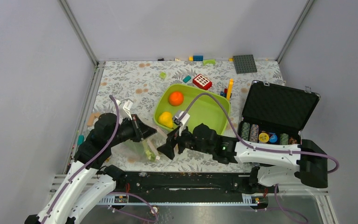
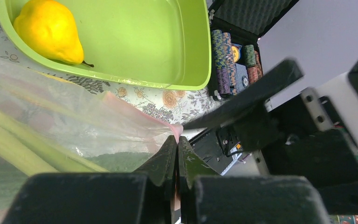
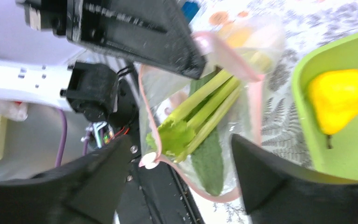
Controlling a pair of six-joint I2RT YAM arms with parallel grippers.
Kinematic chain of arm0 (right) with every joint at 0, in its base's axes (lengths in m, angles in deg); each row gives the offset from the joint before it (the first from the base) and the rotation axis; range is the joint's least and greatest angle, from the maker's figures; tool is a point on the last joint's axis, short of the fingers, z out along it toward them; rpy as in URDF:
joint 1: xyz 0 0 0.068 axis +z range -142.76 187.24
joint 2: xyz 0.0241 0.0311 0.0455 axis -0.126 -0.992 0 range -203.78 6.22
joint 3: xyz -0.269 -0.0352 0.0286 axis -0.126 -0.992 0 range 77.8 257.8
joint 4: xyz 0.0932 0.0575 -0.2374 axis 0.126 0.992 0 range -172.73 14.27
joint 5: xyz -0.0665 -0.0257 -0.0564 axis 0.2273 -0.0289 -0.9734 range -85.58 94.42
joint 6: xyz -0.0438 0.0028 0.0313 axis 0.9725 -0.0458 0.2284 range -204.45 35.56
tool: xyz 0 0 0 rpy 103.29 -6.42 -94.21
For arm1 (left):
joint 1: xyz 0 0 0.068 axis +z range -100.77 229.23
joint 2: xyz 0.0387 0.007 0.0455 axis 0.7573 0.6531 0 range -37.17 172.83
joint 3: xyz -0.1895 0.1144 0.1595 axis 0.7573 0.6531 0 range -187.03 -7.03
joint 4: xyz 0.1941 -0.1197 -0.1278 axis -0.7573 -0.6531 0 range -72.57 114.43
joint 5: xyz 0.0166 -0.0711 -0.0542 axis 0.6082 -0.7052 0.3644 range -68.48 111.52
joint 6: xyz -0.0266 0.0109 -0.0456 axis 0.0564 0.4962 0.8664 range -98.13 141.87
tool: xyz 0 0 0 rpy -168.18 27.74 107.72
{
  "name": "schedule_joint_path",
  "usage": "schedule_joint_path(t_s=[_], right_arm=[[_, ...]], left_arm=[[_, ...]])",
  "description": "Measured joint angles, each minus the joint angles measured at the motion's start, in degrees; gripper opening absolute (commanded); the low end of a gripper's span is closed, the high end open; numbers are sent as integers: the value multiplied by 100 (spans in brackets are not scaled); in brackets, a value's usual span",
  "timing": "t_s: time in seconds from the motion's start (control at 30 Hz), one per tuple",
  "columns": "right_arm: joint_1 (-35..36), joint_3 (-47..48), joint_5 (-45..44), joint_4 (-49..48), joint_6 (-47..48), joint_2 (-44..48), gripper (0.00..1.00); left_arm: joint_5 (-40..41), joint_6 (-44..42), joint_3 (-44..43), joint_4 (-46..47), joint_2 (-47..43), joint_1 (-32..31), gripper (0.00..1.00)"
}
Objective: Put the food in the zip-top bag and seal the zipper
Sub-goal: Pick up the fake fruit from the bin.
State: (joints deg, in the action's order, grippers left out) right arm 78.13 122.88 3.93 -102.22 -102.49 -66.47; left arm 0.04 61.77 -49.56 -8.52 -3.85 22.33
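The clear zip-top bag [image 1: 142, 145] lies at the near left with its mouth open. The leek [image 3: 193, 123] and the dark green cucumber [image 3: 209, 163] are inside it, and a blurred yellow shape [image 3: 235, 35] shows deeper in. My left gripper [image 2: 177, 140] is shut on the pink zipper strip [image 3: 142, 107] at the mouth's edge and holds it up. My right gripper [image 3: 182, 186] is open and empty, facing the bag's mouth. The orange-red fruit [image 1: 176, 98] and a yellow pear [image 1: 166, 119] sit in the lime-green tray [image 1: 214, 112].
An open black case of poker chips [image 1: 275, 116] stands to the right of the tray. Loose bricks [image 1: 202, 81] and a grey baseplate [image 1: 244, 64] lie at the back. The black rail [image 1: 191, 179] runs along the near edge, just below the bag.
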Motion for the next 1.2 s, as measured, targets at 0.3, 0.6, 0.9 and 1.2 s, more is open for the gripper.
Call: schedule_joint_path(t_s=[0.3, 0.6, 0.9, 1.2], right_arm=[[-372, -66, -1593, 391, -31, 664, 100], [-2052, 1445, -1843, 1711, -916, -1073, 100], [-2291, 2874, -1801, 2087, -1932, -3235, 100], [-2293, 3285, -1626, 1836, -2732, -4135, 100]], left_arm=[[76, -164, 0, -63, -96, 0, 0], [883, -398, -367, -546, -11, -2, 0], [1998, -686, -907, -1176, 11, 0, 0], [2573, -839, -986, -1403, -247, 0, 0]])
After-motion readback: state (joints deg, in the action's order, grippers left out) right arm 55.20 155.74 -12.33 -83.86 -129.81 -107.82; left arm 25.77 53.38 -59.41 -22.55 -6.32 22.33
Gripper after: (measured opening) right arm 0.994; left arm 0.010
